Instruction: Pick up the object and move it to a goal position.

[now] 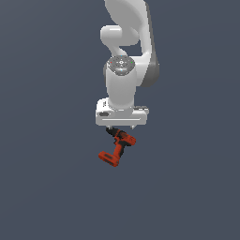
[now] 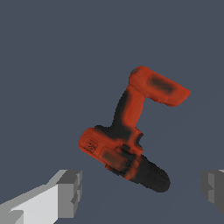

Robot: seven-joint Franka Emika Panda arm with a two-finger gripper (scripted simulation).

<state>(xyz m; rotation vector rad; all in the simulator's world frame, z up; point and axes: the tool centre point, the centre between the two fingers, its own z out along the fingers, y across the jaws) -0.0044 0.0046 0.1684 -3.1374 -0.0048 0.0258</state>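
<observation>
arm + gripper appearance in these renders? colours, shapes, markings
Glossy white rounded arm links with dark grey side panels; a grey circular cap with small red and green marks. White boxy gripper body; blocky grey pads on white fingers. No cables visible.

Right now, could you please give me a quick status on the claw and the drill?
Claw open, straddling the chuck end. Drill on its side below it, not gripped. Nothing else in view.
</observation>
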